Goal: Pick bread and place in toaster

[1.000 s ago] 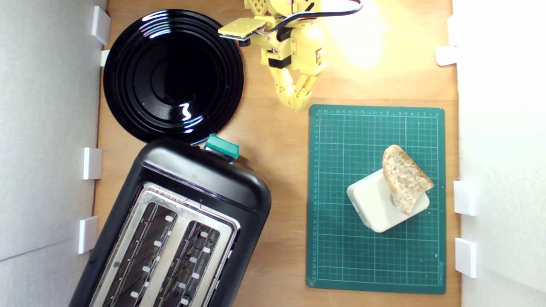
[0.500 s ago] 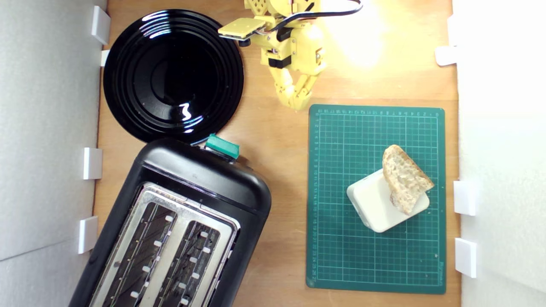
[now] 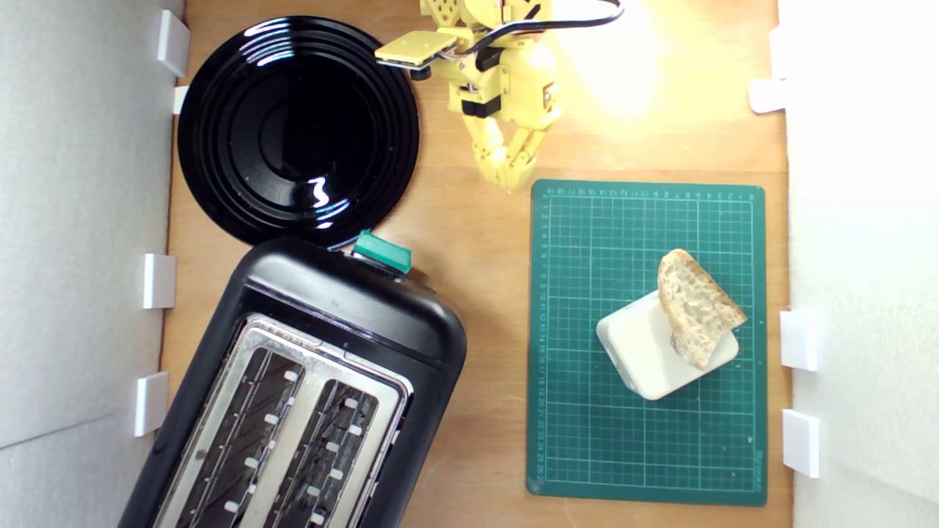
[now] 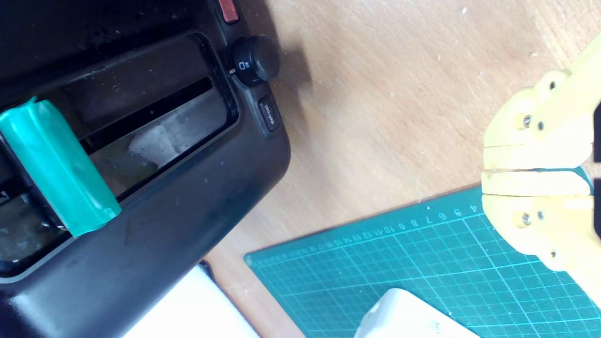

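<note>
The yellow gripper (image 3: 511,174) hangs above bare wood near the top corner of the green mat (image 3: 587,440), and its fingers (image 4: 535,176) are pressed flat together in the wrist view, nothing between them. So it's empty and closed, with the reach for the bread yet to be made.

The bread (image 3: 695,304) sits well apart from the gripper, toward the exterior view's right side of the mat. It isn't lying flat: it leans across the top edge of a white block (image 3: 645,359), one end propped up, the other tipped down over the block's far side. That tilt is the thing to plan around.

My read on doing this well: open wide before coming down, not at the last second. Line the fingers up across the slice's thin faces, crumb side to crumb side, rather than across its long crust. Come down on the raised end, where there's air beneath, and close gently; that holey crumb looks soft and could tear or crush.

The toaster (image 3: 308,381) waits at the exterior view's lower left, angled, both slots open, green lever (image 3: 381,251) facing the black plate (image 3: 220,88). Gripping the slice upright now should save a twist later over those slots.
</note>
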Controlling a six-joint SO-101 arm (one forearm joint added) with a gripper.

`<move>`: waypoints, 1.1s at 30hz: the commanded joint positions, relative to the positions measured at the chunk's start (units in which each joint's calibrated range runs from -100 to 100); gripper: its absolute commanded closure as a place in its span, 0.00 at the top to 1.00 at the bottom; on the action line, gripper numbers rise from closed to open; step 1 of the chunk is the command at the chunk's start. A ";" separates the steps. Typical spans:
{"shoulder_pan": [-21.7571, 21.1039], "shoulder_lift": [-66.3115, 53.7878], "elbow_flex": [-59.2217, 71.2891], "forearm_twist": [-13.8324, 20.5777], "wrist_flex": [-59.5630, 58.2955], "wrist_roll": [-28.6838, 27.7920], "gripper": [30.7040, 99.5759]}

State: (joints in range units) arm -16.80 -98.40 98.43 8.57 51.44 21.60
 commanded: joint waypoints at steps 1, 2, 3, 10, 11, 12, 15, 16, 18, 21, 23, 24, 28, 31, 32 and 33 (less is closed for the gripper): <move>-0.13 -0.26 0.03 0.04 -1.44 -0.08 0.14; -0.13 -0.26 0.03 0.04 -1.44 -0.08 0.14; -0.13 -0.26 0.03 0.04 -1.44 -0.08 0.14; -0.37 -0.26 0.03 0.04 -1.44 -0.08 0.14; -0.21 -0.26 0.03 0.04 -1.44 -0.08 0.14; -0.37 -0.26 0.03 0.40 -1.44 -0.08 0.14; -0.37 -0.26 0.03 0.22 -1.44 -0.08 0.14; -0.37 -0.26 0.03 0.58 -1.44 -0.08 0.14; -0.37 -0.26 0.03 0.67 -1.44 -0.08 0.14; -0.29 -0.18 0.12 0.04 -1.44 -0.08 0.14; -0.37 -0.10 0.03 -0.14 -1.53 -0.08 0.15; -0.37 -0.10 0.03 -0.14 -1.53 0.03 0.15; -0.45 2.40 -0.06 -0.23 -1.61 0.13 0.15; -0.45 7.47 -1.06 -1.77 -1.95 0.19 0.15; -0.45 9.22 -1.51 -3.04 -2.46 0.34 0.15; -0.45 10.97 -1.88 -3.77 -4.09 0.34 0.15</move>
State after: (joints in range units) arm -16.80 -91.60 97.97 6.71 51.02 21.60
